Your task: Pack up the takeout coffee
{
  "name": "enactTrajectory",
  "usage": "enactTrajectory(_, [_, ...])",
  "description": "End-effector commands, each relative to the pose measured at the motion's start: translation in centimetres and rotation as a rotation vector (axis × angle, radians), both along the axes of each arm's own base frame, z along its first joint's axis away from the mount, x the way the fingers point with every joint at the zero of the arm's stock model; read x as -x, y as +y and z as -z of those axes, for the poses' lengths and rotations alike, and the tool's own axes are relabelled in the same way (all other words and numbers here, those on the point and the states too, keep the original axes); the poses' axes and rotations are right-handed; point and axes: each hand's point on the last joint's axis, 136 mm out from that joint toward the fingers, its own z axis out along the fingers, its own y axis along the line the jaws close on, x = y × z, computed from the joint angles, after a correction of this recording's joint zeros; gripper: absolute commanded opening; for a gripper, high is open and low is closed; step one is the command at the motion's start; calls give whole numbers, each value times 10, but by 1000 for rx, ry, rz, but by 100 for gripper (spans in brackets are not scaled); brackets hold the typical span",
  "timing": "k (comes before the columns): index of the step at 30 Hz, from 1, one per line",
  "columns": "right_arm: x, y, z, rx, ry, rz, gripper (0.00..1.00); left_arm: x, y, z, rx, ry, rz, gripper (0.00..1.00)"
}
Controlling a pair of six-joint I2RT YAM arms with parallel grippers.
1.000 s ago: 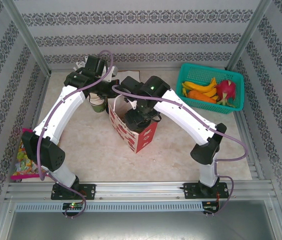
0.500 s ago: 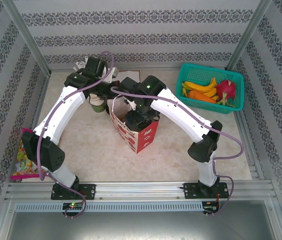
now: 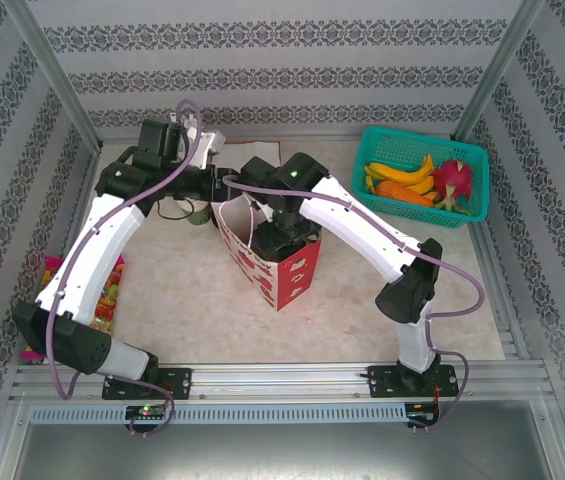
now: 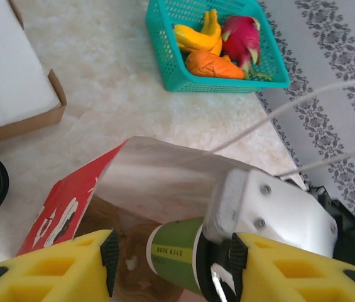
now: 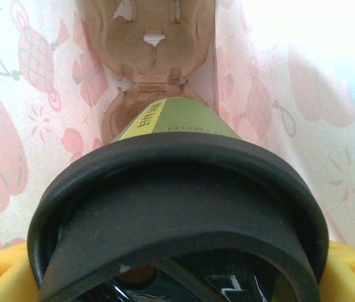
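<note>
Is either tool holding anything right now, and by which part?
The right tool grips the takeout coffee at its black lid end, inside the red bag. The left tool is open, holding nothing.

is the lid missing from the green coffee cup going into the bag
No, a round black lid sits on top of the green takeout coffee cup as it hangs inside the paper bag.

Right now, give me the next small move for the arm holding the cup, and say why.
Probably lower the right end effector slightly: it grips the dark green paper cup with the black plastic lid inside the red paper bag, its base at the brown cardboard carrier but not clearly seated.
</note>
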Motion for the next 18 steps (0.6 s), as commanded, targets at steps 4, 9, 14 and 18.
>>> enactTrajectory(4, [0,-4,-15,-55,-28,-3,55,46,-15,-12,95,-136,255,51])
enactTrajectory(9, [-2,0,-10,-66,-14,1,55,80,-21,-23,164,-211,401,47])
enactTrajectory(14, [0,0,0,-43,12,-10,55,122,-25,-39,249,-331,569,46])
enactTrajectory(18, [0,3,2,-56,21,-13,55,159,-23,-46,322,-418,724,51])
